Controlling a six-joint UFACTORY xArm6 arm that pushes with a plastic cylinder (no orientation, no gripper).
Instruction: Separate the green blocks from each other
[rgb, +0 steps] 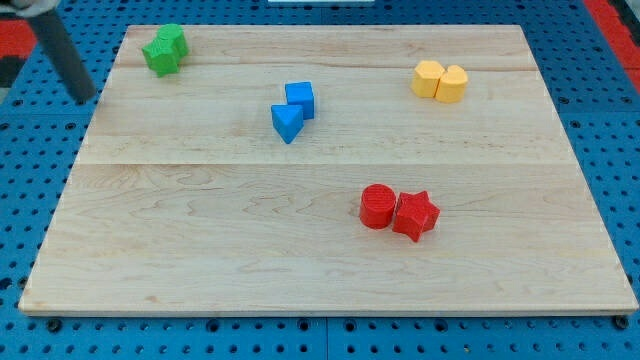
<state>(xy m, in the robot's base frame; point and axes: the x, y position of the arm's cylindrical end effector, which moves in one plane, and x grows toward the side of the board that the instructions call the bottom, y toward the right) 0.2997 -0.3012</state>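
Camera view gives you the wooden board (330, 260) with two green blocks (165, 49) touching each other at its top-left corner. My tip (87, 100) is left of the board edge, below-left of the green pair and apart from it. It is a bare rod, so nothing is grasped. Blue blocks (292, 110), yellow blocks (440, 81) and red blocks (399, 211) also sit in touching pairs.

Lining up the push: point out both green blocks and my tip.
green star block (158, 56), camera view, its top face.
second green block (174, 38), camera view, its top; shape unclear.
my tip (87, 99), camera view, rod's lower end, left of the greens.
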